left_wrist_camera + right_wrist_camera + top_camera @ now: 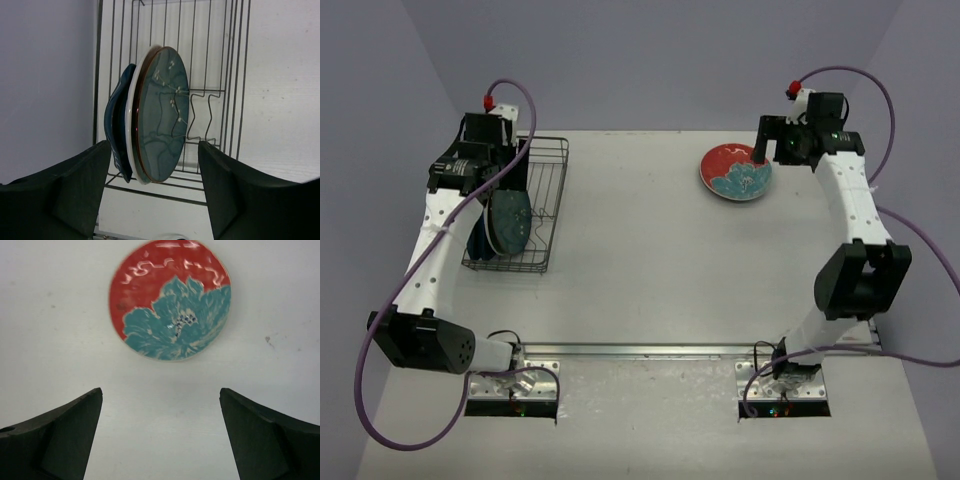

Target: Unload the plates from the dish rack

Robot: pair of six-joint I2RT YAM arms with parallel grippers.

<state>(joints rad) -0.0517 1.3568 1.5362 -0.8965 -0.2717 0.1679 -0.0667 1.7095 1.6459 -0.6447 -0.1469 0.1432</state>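
White table (640,250) carries everything. Dark wire dish rack (548,190) sits far left and holds a teal plate (162,115), a white plate and a dark blue wavy plate (117,125), on edge, touching. We see 1 red floral plate (170,300) flat on the table, far right. Left gripper (154,146) faces the 3 racked plates, jaws apart, gripping nothing. Right gripper (161,392) hangs over the red plate, jaws wide.

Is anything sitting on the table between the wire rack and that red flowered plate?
Nothing. In the top view, the table between the dish rack and the red plate is bare.
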